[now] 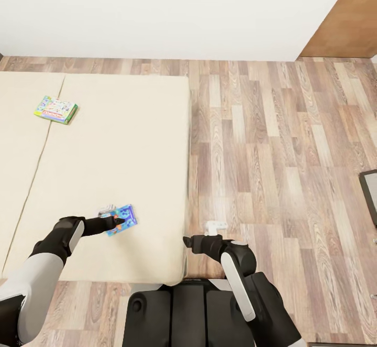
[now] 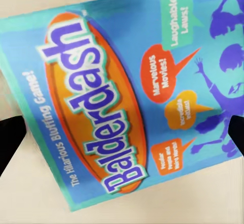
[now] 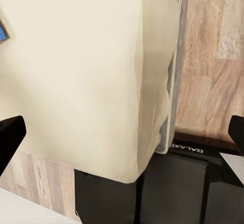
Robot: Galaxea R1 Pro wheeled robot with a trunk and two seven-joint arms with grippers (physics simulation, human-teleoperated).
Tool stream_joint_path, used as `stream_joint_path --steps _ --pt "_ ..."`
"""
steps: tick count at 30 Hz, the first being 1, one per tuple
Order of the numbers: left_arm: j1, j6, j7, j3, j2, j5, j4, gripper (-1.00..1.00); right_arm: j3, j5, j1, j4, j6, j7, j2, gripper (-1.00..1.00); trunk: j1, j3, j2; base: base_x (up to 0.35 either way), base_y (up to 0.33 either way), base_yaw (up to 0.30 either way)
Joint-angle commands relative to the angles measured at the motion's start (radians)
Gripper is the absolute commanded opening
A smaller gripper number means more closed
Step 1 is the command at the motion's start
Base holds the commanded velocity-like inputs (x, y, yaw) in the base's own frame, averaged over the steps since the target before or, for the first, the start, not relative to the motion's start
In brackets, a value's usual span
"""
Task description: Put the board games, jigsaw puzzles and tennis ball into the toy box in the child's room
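The bed [image 1: 120, 179] spreads its beige mattress across the left of the head view, with plank floor [image 1: 283, 169] to its right and a white wall [image 1: 157, 11] behind. The green-edged game [image 1: 56, 109] lies flat far up the mattress, well apart from both arms. The blue game [image 1: 121, 218], lettered "Balderdash", lies flat near the bed's near edge; the left gripper [image 1: 112, 216] hovers right over it, jaws apart, dark fingertips [image 2: 10, 142] flanking the box in the left wrist view. The right gripper [image 1: 189, 242] hangs by the bed's corner, jaws apart, holding nothing.
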Motion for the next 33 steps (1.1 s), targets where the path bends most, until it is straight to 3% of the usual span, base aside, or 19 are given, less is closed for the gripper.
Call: stream_joint_path --steps 1,18,27,33 --pt "0.0 0.006 -0.007 0.006 -0.001 -0.006 -0.001 1.0 0.001 -0.01 0.0 -0.001 0.004 -0.01 0.0 1.0 0.001 -0.001 -0.002 0.0 -0.048 0.0" --pt "0.0 0.005 -0.006 0.004 -0.003 -0.006 -0.001 1.0 0.001 -0.01 0.0 -0.001 0.004 -0.009 0.0 1.0 0.001 -0.001 -0.002 0.0 -0.092 0.0" --pt "-0.001 -0.019 0.002 0.0 -0.057 -0.009 -0.001 1.0 0.001 -0.01 0.0 -0.002 0.004 -0.008 0.0 1.0 0.001 -0.001 -0.002 0.0 -0.005 0.0" --pt "-0.007 -0.023 0.004 -0.051 -0.073 -0.009 -0.001 1.0 0.0 -0.01 0.0 -0.002 0.004 -0.007 0.0 1.0 0.001 -0.001 -0.002 0.0 0.0 0.0"
